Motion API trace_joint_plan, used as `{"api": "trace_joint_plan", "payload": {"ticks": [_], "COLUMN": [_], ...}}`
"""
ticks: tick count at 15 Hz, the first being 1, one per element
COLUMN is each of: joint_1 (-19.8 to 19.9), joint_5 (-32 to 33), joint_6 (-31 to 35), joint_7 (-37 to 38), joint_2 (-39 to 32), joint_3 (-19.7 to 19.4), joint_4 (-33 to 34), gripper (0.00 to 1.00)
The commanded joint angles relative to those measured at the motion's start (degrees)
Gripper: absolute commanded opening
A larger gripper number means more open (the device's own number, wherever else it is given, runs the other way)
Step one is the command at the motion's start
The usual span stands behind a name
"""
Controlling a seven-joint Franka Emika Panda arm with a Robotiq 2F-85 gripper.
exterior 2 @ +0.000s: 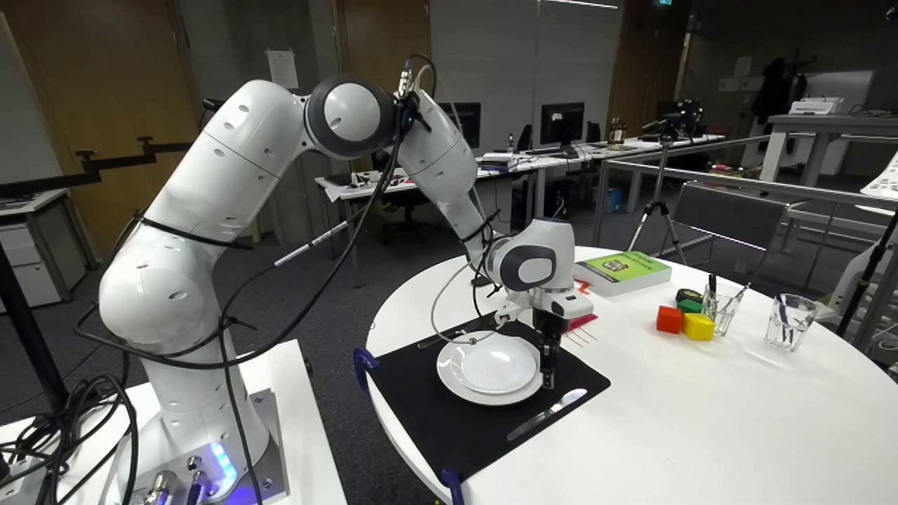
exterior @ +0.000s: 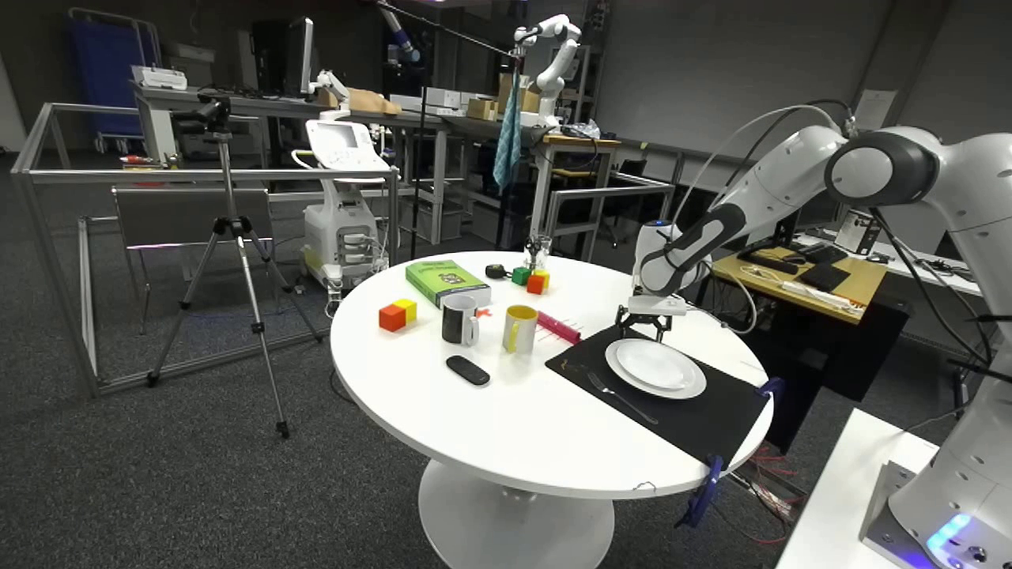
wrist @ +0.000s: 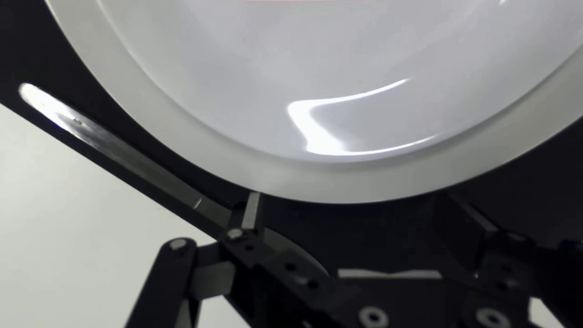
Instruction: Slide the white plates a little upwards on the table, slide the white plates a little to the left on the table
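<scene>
Tool (wrist: 357, 209): spread apart | white plates (exterior 2: 495, 366): round, glossy (2 stacked, smaller uppermost)

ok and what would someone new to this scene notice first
Probably the white Franka Panda arm, arched over the round white table. Its open gripper is right beside the stacked white plates on the black placemat. The thick green book, on the table away from the placemat, also stands out.
</scene>
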State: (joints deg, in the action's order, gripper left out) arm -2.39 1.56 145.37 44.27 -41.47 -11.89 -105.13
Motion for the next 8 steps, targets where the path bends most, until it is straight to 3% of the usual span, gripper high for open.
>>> {"api": "trace_joint_plan", "payload": {"ticks": [1,8], "joint_1": [0.3,-1.0], "joint_5": [-1.3,1.9], "joint_6": [-3.0,-1.3], "joint_7": [-2.1,-1.8], "joint_2": [0.4,1.2], "joint_3": [0.4,-2.2], "joint_4": [1.1,0.1], "gripper": [1.00,1.00]}}
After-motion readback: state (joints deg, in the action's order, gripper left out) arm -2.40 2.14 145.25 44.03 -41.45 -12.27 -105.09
